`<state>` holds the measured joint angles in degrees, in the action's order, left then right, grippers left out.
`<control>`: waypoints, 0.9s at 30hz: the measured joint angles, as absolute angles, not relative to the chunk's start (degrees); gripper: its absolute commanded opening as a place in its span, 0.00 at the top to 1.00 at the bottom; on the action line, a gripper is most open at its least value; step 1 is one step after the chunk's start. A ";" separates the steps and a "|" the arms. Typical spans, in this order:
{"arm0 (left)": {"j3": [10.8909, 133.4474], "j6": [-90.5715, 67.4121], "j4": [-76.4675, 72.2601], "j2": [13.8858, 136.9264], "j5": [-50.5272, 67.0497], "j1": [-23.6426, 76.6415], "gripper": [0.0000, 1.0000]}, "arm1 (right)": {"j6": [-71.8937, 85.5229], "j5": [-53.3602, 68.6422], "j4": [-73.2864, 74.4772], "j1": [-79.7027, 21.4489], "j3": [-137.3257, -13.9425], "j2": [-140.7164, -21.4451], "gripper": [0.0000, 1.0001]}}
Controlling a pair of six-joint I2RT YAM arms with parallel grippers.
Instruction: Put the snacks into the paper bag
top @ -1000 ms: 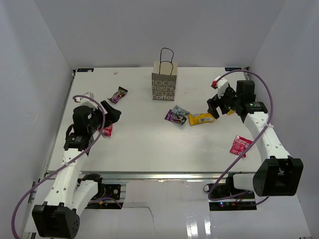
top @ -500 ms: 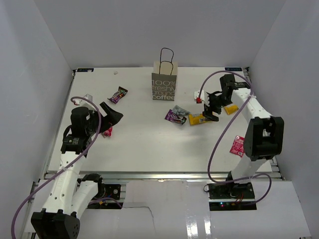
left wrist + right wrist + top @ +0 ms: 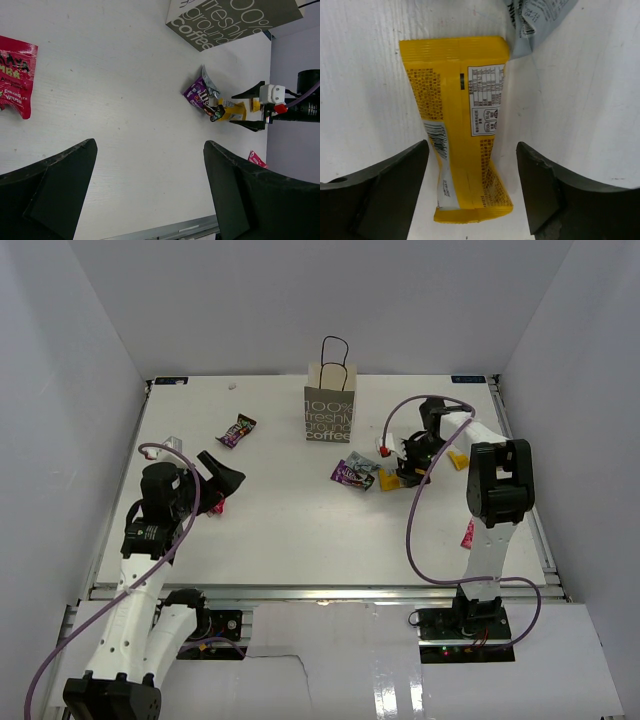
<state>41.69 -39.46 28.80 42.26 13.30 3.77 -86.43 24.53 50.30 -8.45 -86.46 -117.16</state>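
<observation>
The paper bag [image 3: 329,412] stands upright at the back middle; it also shows in the left wrist view [image 3: 230,20]. The yellow bar [image 3: 390,479] lies flat right of a purple packet [image 3: 348,474] and a silvery grey packet [image 3: 365,462]. My right gripper [image 3: 406,468] is open and low over the yellow bar [image 3: 460,125], one finger on each side of it [image 3: 472,150]. My left gripper [image 3: 215,478] is open and empty [image 3: 150,150], with a red packet [image 3: 215,504] beside it. A second purple packet [image 3: 238,429] lies at the back left.
A second red packet [image 3: 468,533] lies at the right, partly hidden behind my right arm. A small yellow item [image 3: 458,460] lies near the right edge. White walls enclose the table on three sides.
My right arm has swung left from the right side and come down over the yellow bar. My left gripper has shifted slightly toward the near side.
</observation>
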 measured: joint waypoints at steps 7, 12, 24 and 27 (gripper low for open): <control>41.69 -39.48 28.95 42.68 13.06 3.77 0.02 | -84.99 24.38 47.51 -9.08 -85.17 -117.16 0.63; 41.69 -39.46 28.86 43.35 12.88 3.77 0.02 | -84.62 26.09 46.81 -9.13 -81.82 -113.91 0.77; 41.30 -39.42 26.33 46.98 13.19 3.77 0.02 | -76.42 44.64 55.07 -5.30 -93.67 -103.00 0.78; 41.04 -39.38 25.36 48.97 13.74 3.77 0.02 | -60.99 48.99 44.93 -6.94 -99.63 -102.02 0.77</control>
<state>41.04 -39.38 25.36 48.97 13.74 3.77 -60.99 48.99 44.93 -6.94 -99.63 -102.02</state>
